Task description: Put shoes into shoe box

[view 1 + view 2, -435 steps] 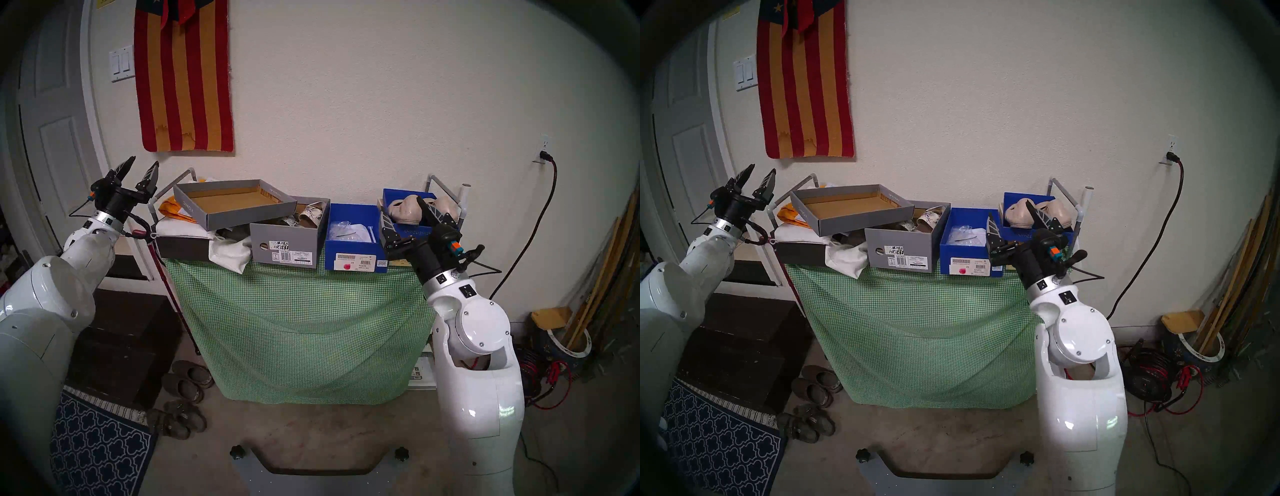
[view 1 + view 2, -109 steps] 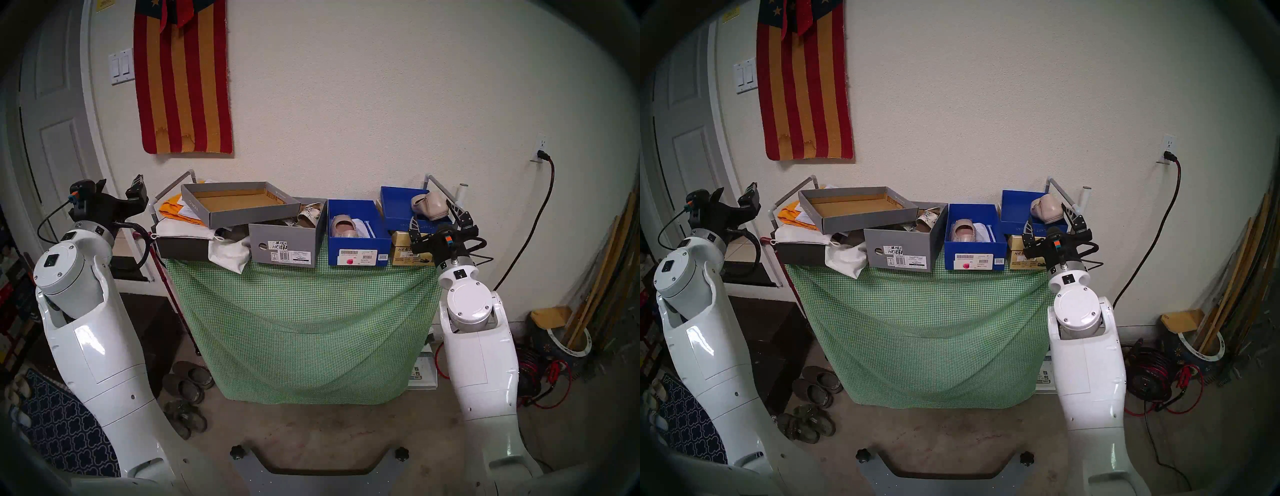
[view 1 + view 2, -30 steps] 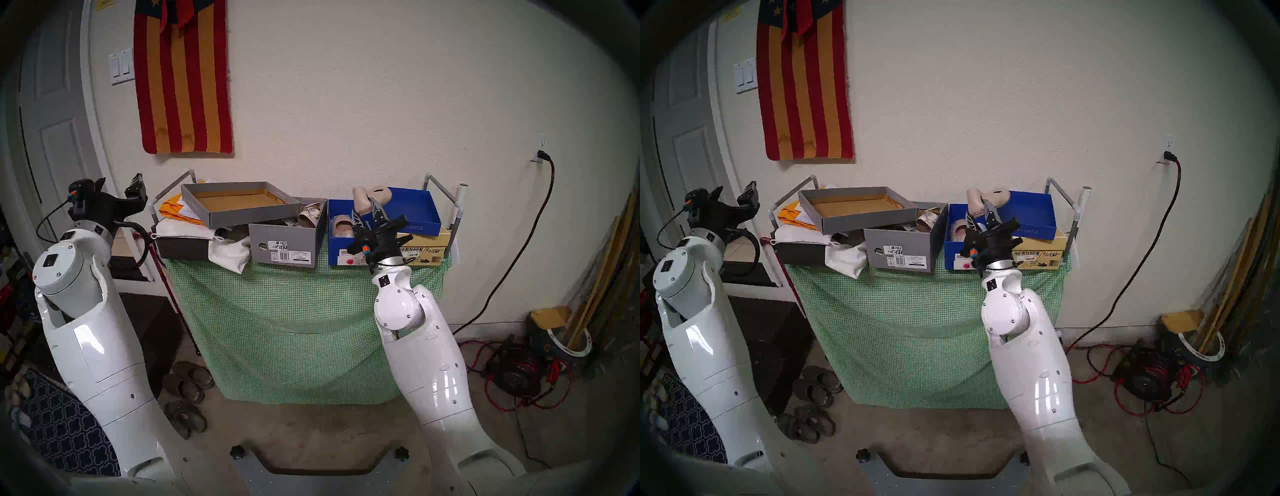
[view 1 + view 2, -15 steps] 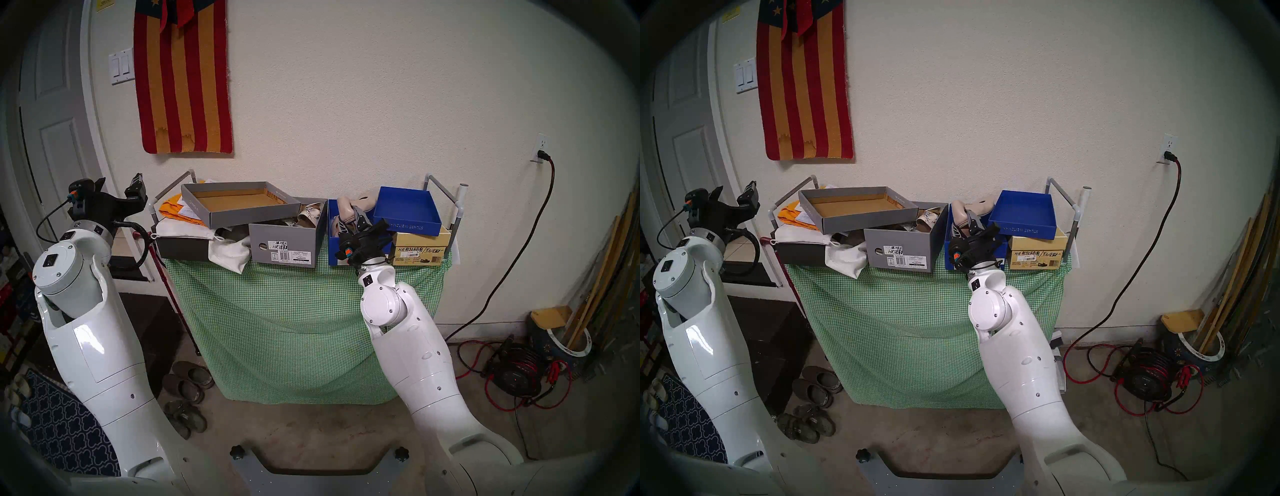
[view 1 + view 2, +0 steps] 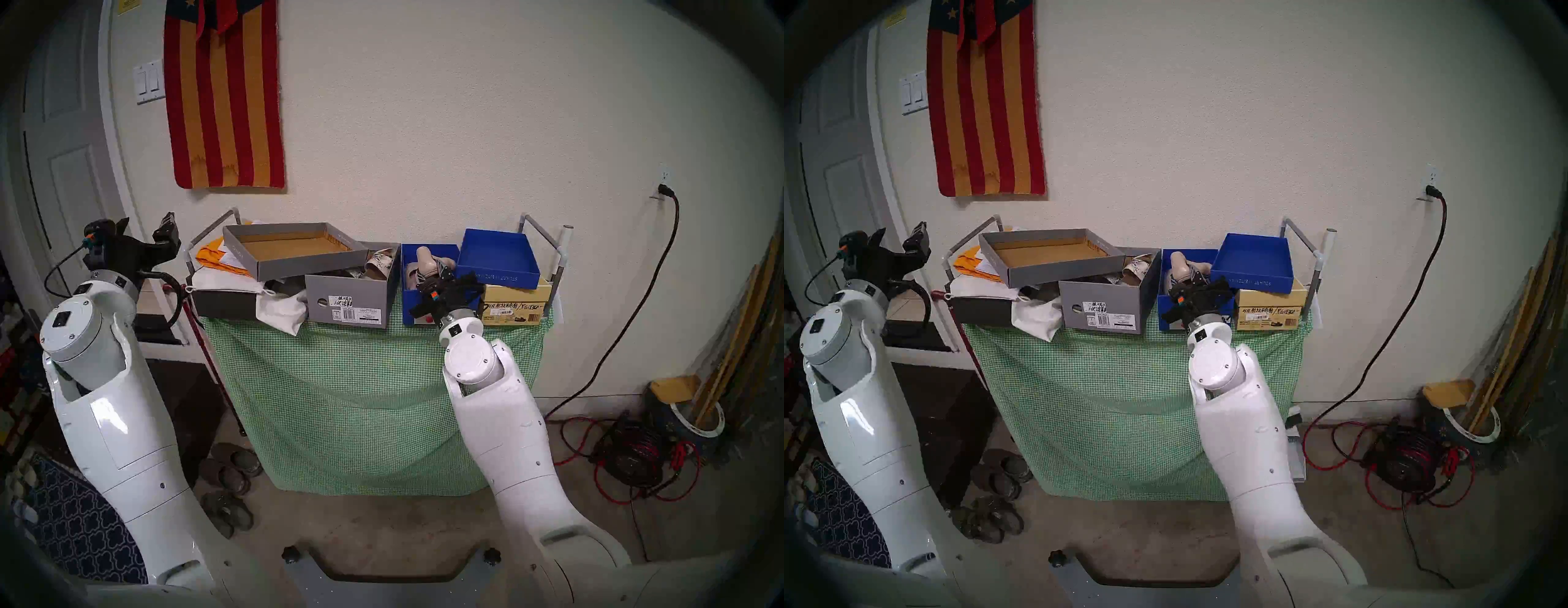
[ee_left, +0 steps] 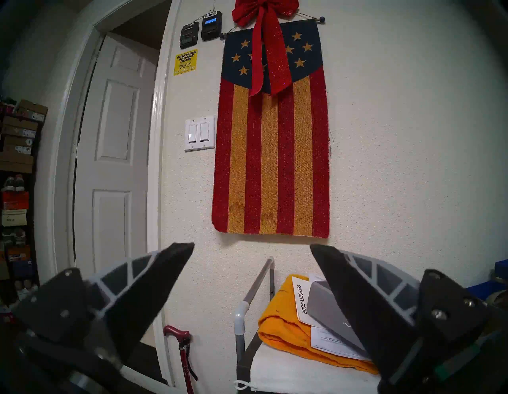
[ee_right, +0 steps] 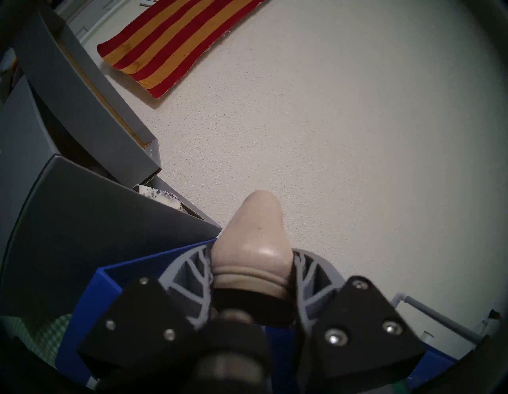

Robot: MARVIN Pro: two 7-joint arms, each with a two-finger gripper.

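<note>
Over the open blue cardboard shoe box [image 5: 429,297] in the middle-right of the green-checked table [image 5: 365,382], the right gripper [image 5: 437,271] holds a soft beige leather ballet flat [image 5: 425,260], its two ribbed fingers pinched on the shoe's body with the rounded end sticking up past the fingertips, as the right wrist view [image 7: 257,236] shows plainly. A second beige ballet flat [image 5: 410,272] already lies inside the same box, just left of the gripper and partly hidden by it. To the right, the blue box lid [image 5: 498,259] rests upturned and empty on a tan shoe box [image 5: 515,305]. Left of the blue box stands a grey shoe box [image 5: 348,303] with a snake-print strapped sandal [image 5: 380,263] poking out of it and its grey lid [image 5: 292,250] lying askew on top.

The step in hand looks like placing the last flat beside its mate: the shoe hangs within the box's outline but has not been let go. The next move probably calls for lowering a little more, tipping the flat so it lies alongside the other instead of standing on end, then spreading the fingers and drawing back without catching the blue wall or the lid's edge just to the right.

The left gripper [image 6: 251,249] waits well off to the left beside the table's frame, its fingers spread wide and empty.
</note>
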